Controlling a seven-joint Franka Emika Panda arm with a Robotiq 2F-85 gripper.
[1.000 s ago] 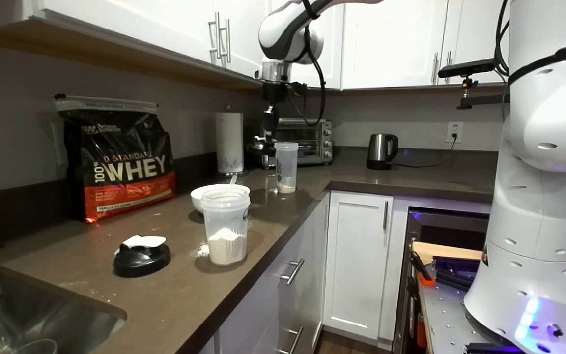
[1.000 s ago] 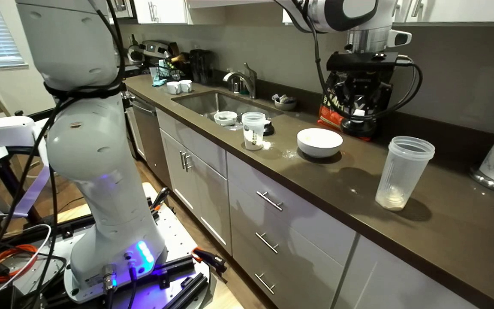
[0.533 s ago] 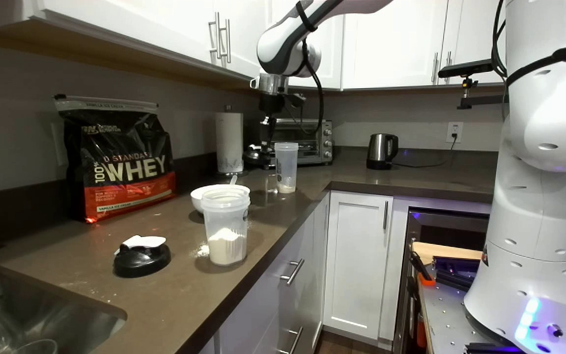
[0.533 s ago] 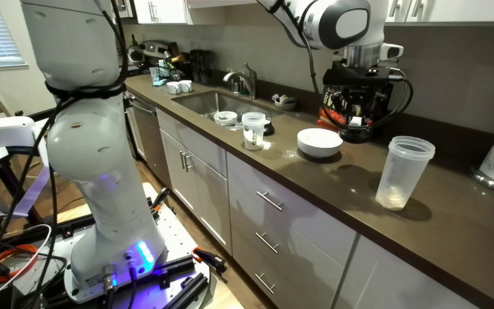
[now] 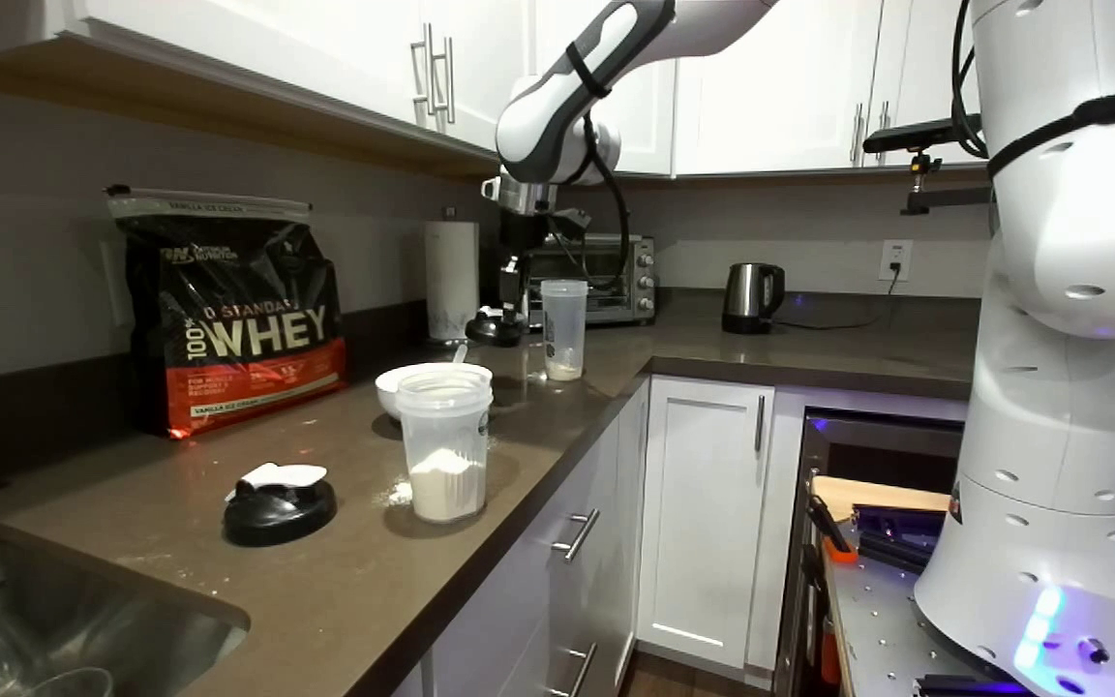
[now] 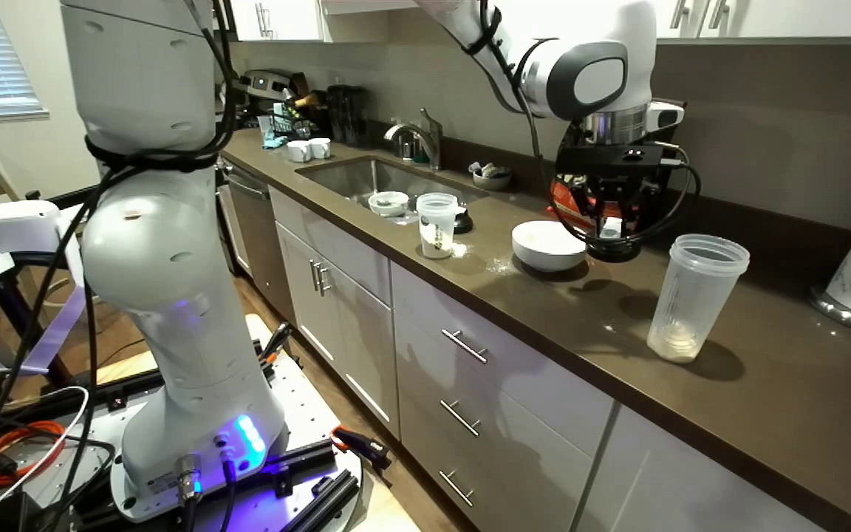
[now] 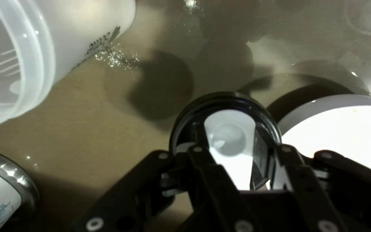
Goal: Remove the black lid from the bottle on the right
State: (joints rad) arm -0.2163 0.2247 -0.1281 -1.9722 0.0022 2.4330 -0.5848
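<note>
The bottle [image 5: 565,324] is slim, clear and upright, with its mouth open and a little powder at the bottom. It also shows in an exterior view [image 6: 695,295] and in the wrist view [image 7: 79,29]. My gripper [image 7: 233,141] is shut on the black lid [image 7: 219,102], which has a pale flap between the fingers. The lid also shows in both exterior views [image 5: 497,332] [image 6: 614,253]. It hangs under the gripper [image 6: 609,210], above the counter, apart from the bottle and close to the bowl.
A white bowl [image 6: 547,247] stands beside the held lid. A wide tub with powder [image 5: 444,465] and another black lid with a pale patch [image 5: 279,513] are nearer the sink [image 5: 132,629]. A paper-towel roll [image 5: 451,281] and a whey bag [image 5: 238,319] stand along the wall.
My gripper has moved down toward the counter with the black lid, and a little away from the bottle toward the bowl. The bottle, bowl and tub have not moved.
</note>
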